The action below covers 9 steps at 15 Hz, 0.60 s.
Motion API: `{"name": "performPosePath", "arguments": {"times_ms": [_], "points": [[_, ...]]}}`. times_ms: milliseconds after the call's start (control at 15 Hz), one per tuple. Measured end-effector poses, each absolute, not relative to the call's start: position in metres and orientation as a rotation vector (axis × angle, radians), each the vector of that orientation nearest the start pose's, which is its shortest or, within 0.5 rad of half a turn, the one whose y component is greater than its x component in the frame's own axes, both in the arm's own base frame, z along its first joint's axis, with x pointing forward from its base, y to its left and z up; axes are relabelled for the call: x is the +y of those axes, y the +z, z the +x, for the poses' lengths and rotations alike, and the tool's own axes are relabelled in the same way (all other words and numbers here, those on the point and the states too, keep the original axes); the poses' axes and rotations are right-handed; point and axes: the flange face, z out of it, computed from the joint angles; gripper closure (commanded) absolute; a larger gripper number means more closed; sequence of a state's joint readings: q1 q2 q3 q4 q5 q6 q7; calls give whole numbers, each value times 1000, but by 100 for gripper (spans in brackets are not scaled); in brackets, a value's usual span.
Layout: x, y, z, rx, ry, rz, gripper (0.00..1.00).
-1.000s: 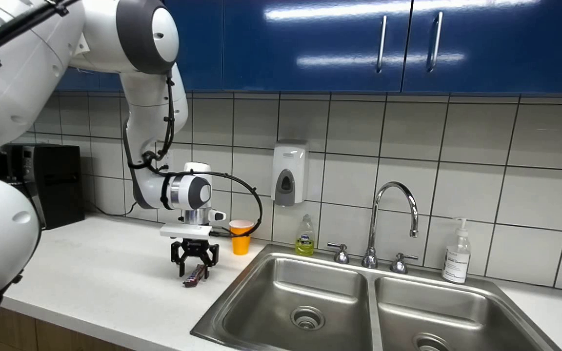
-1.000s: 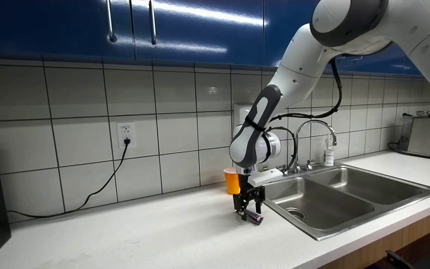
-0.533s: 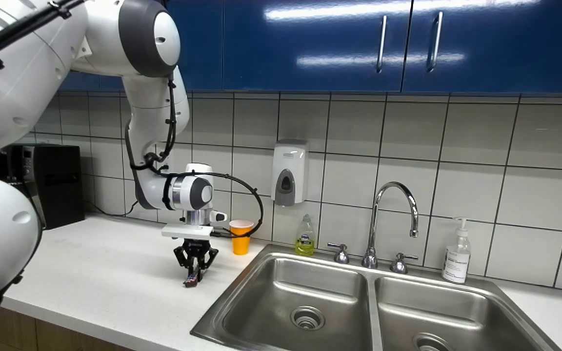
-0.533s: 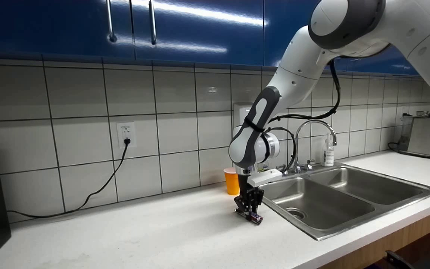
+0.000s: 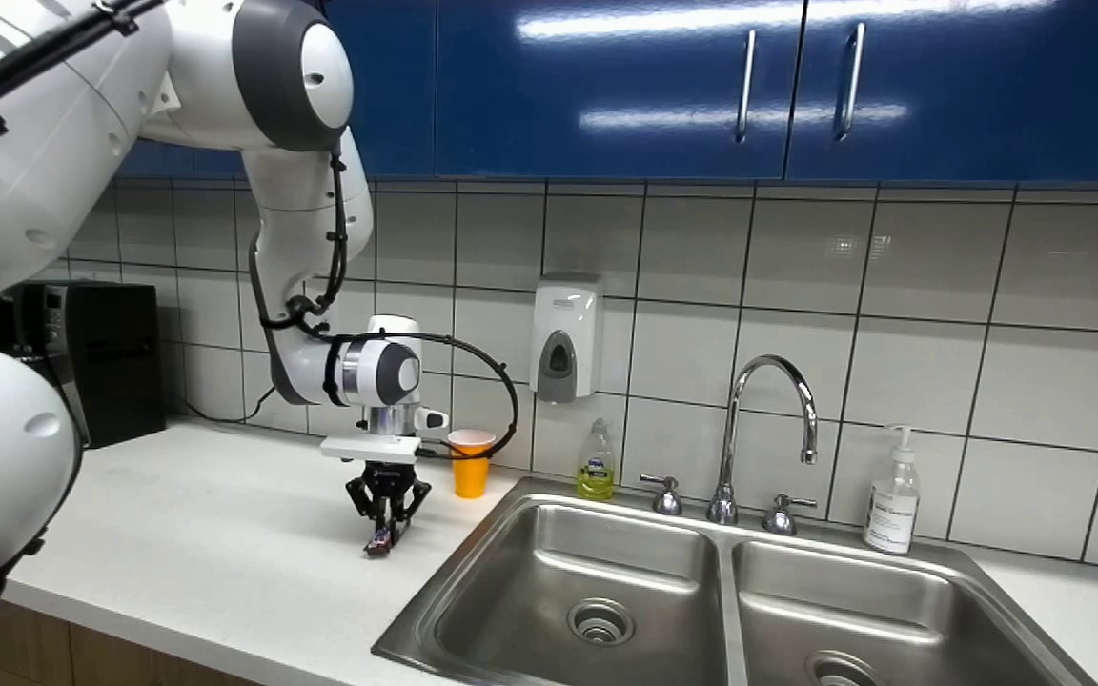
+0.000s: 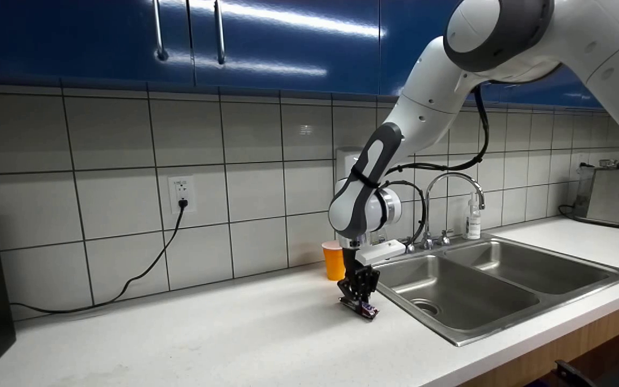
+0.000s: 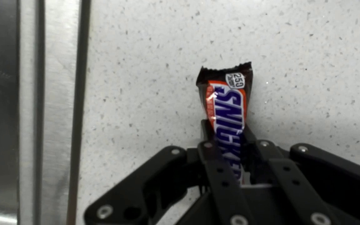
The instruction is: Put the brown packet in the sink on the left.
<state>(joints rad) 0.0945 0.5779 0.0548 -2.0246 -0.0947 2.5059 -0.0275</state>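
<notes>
Between the front and back edges of the counter (image 5: pixel 225 534), the fingers (image 7: pixel 210 156) are clamped on the sides of the brown packet (image 7: pixel 227 103), its dark end jutting past them; I cannot tell whether it touches the surface. The sink (image 5: pixel 728 591) is near, its faucet (image 5: pixel 727 457) rising at the rear. An orange cup (image 5: pixel 470 479) stands by the counter's back edge.

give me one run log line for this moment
jaws: closed on brown packet | place: at counter, outside left basin | lift-off: unclear | placement: not yet done
</notes>
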Motion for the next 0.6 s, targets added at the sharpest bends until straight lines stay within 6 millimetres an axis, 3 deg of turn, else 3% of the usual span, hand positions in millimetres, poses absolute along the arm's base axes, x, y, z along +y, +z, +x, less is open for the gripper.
{"name": "performPosePath", "arguments": {"times_ms": [600], "points": [[86, 177, 593, -343, 97, -3156, 95]]}}
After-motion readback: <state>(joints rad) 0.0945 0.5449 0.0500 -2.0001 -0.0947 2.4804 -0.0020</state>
